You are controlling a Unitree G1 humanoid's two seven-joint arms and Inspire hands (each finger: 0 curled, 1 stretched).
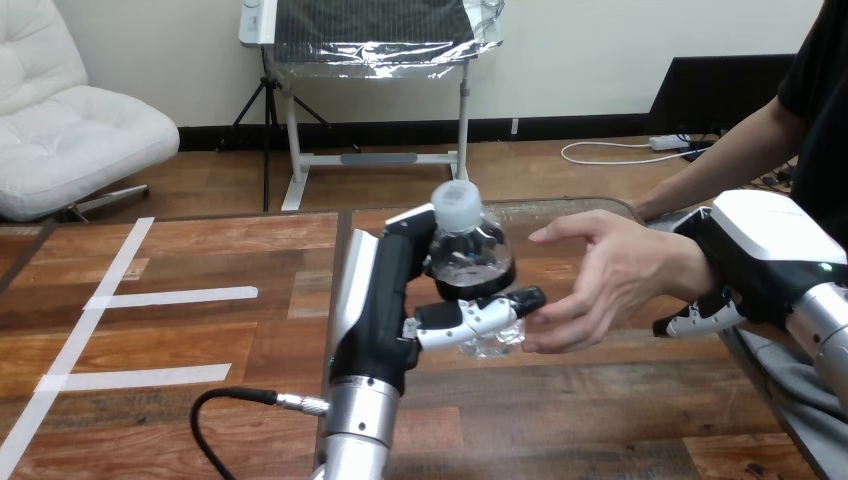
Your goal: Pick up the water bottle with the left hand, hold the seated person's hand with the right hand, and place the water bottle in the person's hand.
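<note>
Head view. The robot's left arm rises from the bottom edge at the centre, and its left hand [385, 300] is held above the wooden desk [600, 420], clamped on the water bottle [470, 250]: the black-and-white fingers [470, 318] wrap across the lower part of the bottle from the near side, while the black palm backs it on the left. The bottle is clear, stands nearly upright in this grasp with its white cap [458, 205] on top, and is clear of the desk surface. To its right, the person's hand [610, 280] reaches in from the right side, open, with the thumb uppermost and the fingers pointing at the bottle. The fingertips lie just beside the bottle's base and the robot's fingertip; whether they touch cannot be told. The robot's right hand [760, 240] sits at the person's wrist with its white back shell turned upward, and its fingers [700, 320] hang half-curled beneath the wrist. At the left of the desk, well apart from both hands, lie 3 strips of white tape [170, 296].
</note>
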